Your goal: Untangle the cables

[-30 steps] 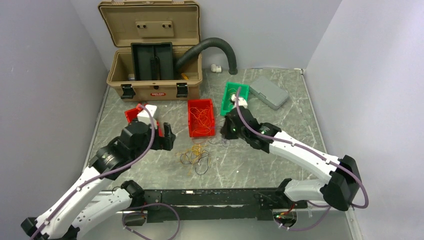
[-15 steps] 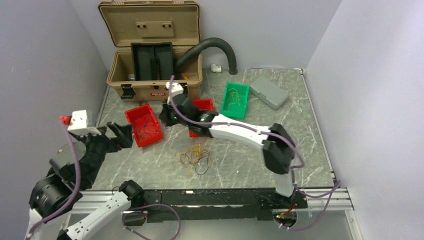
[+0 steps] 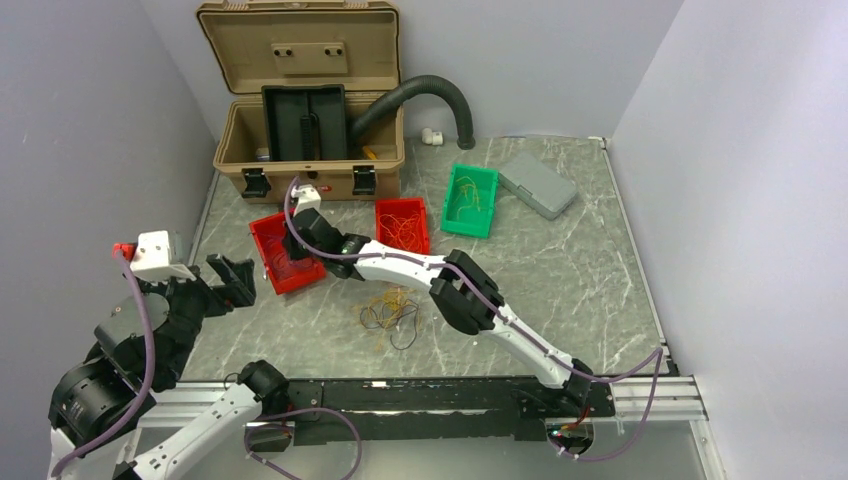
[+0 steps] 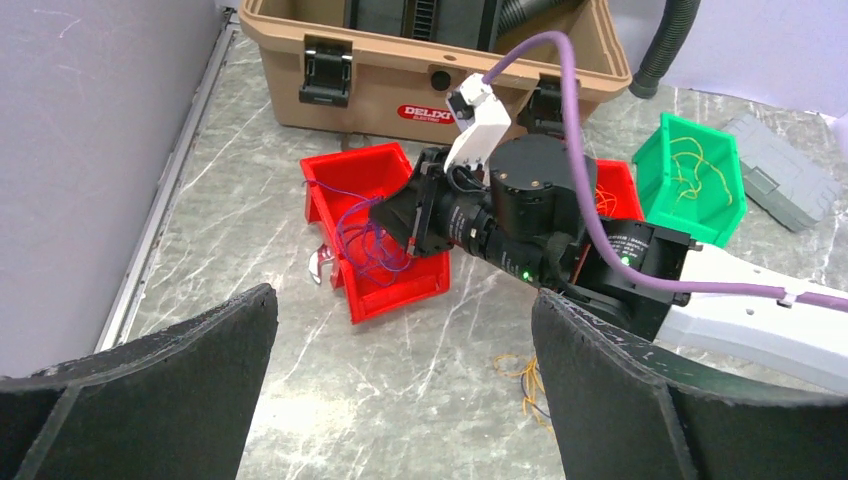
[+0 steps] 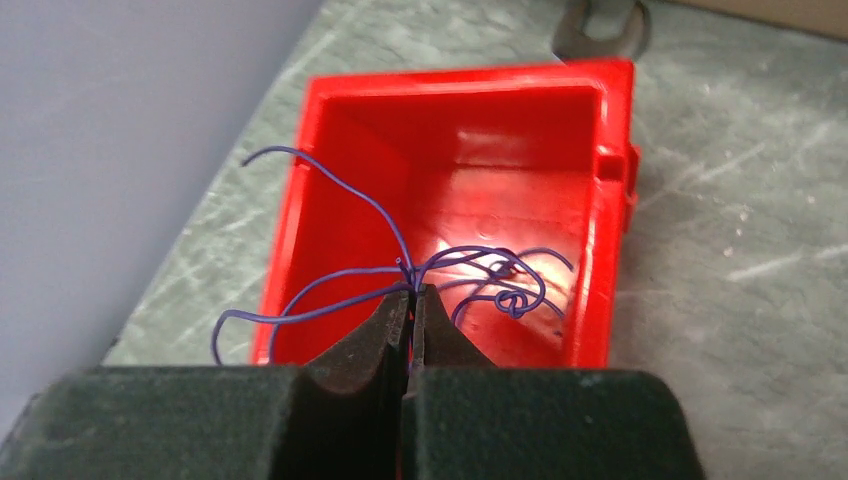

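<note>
Right tool is clamped on thin dark purple wires, which dangle into the open-topped red plastic bin just ahead of its tips. Looks like the drop-off step, so next it needs to release. Left tool gapes wide, empty.

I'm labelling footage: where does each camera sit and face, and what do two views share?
Top external: high at the near edge, looking down on the table; left arm and right arm show.
Left wrist: faces the tan case; own open fingers frame it.
Right wrist: looks into the red bin; shut fingers pinch purple wire.
Shared: all show that bin.
</note>
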Motion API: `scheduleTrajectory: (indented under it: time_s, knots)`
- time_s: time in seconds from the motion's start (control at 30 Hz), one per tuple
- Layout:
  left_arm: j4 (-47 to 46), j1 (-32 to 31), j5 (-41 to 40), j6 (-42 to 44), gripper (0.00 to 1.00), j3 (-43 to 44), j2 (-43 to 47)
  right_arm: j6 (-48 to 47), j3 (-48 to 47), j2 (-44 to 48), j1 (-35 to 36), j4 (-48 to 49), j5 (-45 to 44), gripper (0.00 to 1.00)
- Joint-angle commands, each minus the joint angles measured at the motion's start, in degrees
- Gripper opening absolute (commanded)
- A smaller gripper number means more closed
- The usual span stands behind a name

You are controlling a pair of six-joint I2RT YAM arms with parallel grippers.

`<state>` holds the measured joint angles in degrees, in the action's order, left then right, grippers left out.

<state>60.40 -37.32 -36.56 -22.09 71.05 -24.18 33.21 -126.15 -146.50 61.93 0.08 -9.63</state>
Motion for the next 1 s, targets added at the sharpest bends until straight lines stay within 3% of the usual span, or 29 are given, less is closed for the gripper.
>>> scheduleTrajectory:
  time_s: [0.0, 0.07, 0.17, 0.5, 0.63, 0.8, 0.97]
  knots:
    - [0.9, 0.2, -1.7, 0.7, 0.99, 0.0, 0.5, 0.1, -3.1, -0.4, 0.4, 0.4, -5.0, 0.00]
    - [0.6, 0.1, -0.8, 1.0, 0.99, -0.5, 0.7, -1.0, -3.2, 0.4, 0.5, -0.6, -6.2, 0.11]
    - [0.4, 0.2, 0.5, 1.0, 0.99, -0.8, 0.1, -3.5, -3.1, 2.4, 1.1, -2.1, -7.4, 0.42]
    - [0.6, 0.2, 3.4, 0.1, 0.99, 0.2, -3.8, -4.5, 5.9, 14.0, 1.1, -0.8, -4.9, 0.50]
    - [0.9, 0.2, 4.6, -0.4, 0.99, 0.2, -5.2, -4.6, 10.4, 20.1, 0.6, -4.3, -5.7, 0.63]
    - [-1.4, 0.2, 13.4, 0.7, 0.99, -2.4, -8.0, -4.2, 28.7, 35.0, 0.1, -3.8, -6.1, 0.81]
    - [-8.2, 0.2, 28.8, 0.0, 1.00, -9.8, -11.1, -2.0, 53.3, 54.1, -0.8, -3.5, -7.4, 0.83]
